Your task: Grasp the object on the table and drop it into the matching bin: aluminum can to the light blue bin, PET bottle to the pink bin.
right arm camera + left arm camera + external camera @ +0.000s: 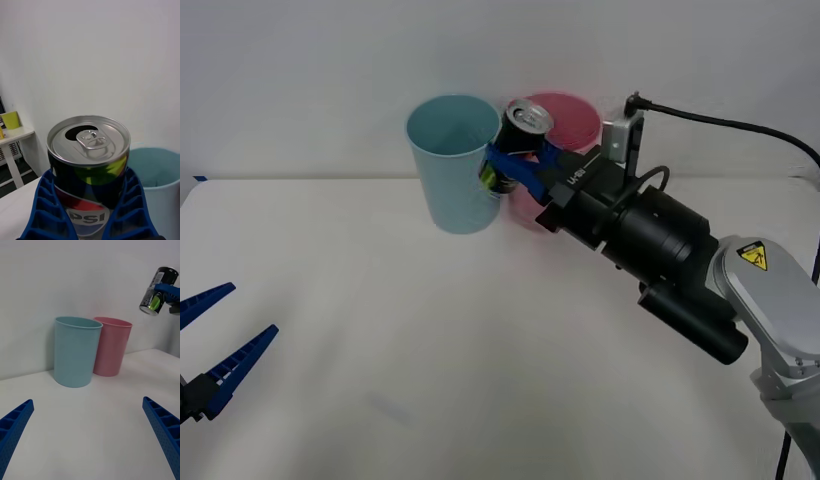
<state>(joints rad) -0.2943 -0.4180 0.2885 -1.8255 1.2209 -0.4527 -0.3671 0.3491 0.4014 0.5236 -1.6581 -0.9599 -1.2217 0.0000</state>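
Observation:
The aluminum can, dark with a silver pull-tab top, hangs tilted in the air with my right gripper shut on its body. In the front view it sits between the rims of the light blue bin and the pink bin. Close up, the can sits between the blue fingers, and the light blue bin stands open just beyond and below it. From the left wrist, the can is higher than both bins' rims. My left gripper is held open above the table's left.
The two bins stand side by side, touching, at the back of the white table near the wall. A black cable arcs over my right arm. A side table with a yellow-green cup stands farther off.

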